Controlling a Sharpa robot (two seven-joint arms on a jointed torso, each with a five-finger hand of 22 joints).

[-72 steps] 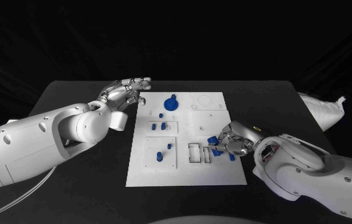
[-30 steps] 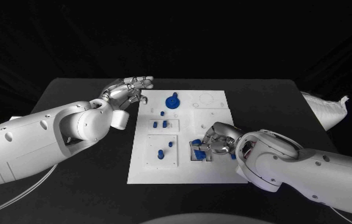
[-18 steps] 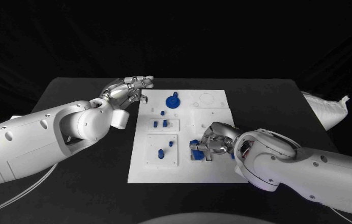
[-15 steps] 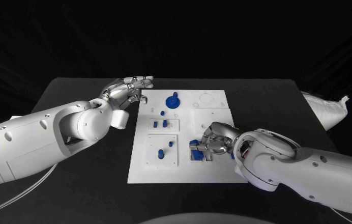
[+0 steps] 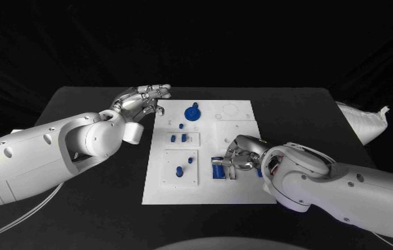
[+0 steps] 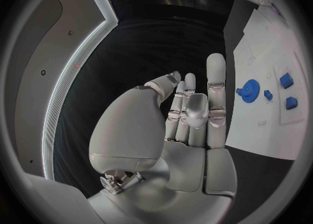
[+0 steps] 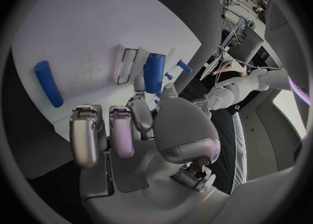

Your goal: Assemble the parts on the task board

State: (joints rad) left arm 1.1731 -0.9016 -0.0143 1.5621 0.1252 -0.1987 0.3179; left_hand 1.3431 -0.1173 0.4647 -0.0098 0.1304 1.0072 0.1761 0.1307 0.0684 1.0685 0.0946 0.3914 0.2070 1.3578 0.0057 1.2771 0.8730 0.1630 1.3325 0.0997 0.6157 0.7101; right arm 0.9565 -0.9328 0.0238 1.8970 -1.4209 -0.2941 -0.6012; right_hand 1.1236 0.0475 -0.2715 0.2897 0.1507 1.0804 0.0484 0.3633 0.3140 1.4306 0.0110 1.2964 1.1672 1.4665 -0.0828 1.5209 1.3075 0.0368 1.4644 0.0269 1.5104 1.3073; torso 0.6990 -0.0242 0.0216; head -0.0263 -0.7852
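Head view first: your right hand (image 5: 240,158) sits at the lower middle of the task board (image 5: 246,196), pinching a blue bar (image 5: 218,169) over the slots, so keep it square and go down gently. Your left hand (image 5: 139,102) hovers off the board's upper left, fingers spread, holding nothing.

Left wrist view: blue gear (image 6: 248,88) sits at right.

Right wrist view: the bar lines up beside the empty slot (image 7: 127,66); another blue bar (image 7: 47,83) lies loose at left.

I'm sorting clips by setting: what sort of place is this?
Probably a robotics lab test bench, not a home or factory line. A black cloth-covered table holds a white task board with small blue parts, and dark drapes back it. Two silver robot hands work there: left hand, right hand.
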